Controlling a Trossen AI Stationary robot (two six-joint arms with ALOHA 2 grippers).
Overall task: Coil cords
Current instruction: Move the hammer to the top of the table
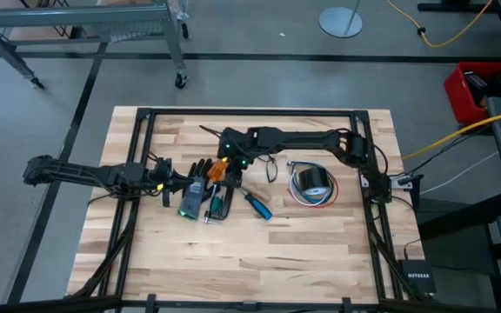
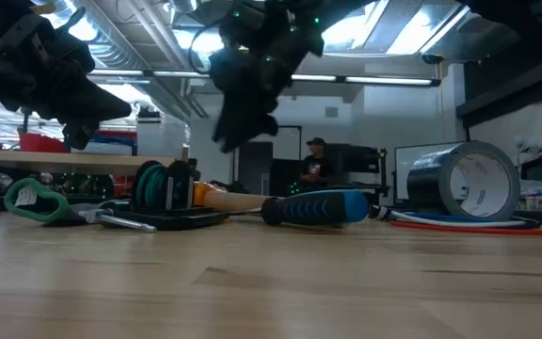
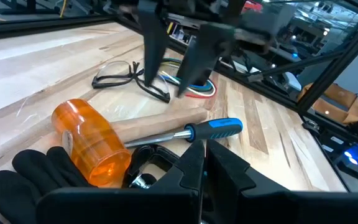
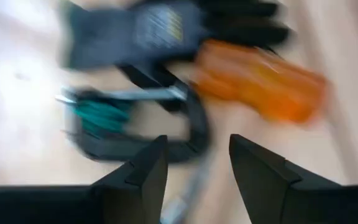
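A pair of black-framed clear glasses lies on the table, also in the left wrist view [image 3: 129, 78]. Red, white and blue wires [image 1: 307, 198] lie under a tape roll [image 1: 312, 182]. A teal-green cord [image 4: 95, 112] sits by a black clamp [image 1: 216, 209]. My right gripper [image 1: 233, 162] is open and empty in the air above an orange-headed mallet [image 1: 218, 169]; its fingers [image 3: 151, 56] point down. My left gripper [image 3: 204, 171] is shut and empty above a black glove [image 1: 197, 185], left of the mallet.
A blue-handled screwdriver [image 1: 257, 205] lies right of the clamp. The mallet's wooden handle [image 3: 160, 121] points toward the wires. There is bare wood along the table's near edge [image 1: 259, 261]. A yellow cable [image 1: 459, 135] runs over the floor on the right.
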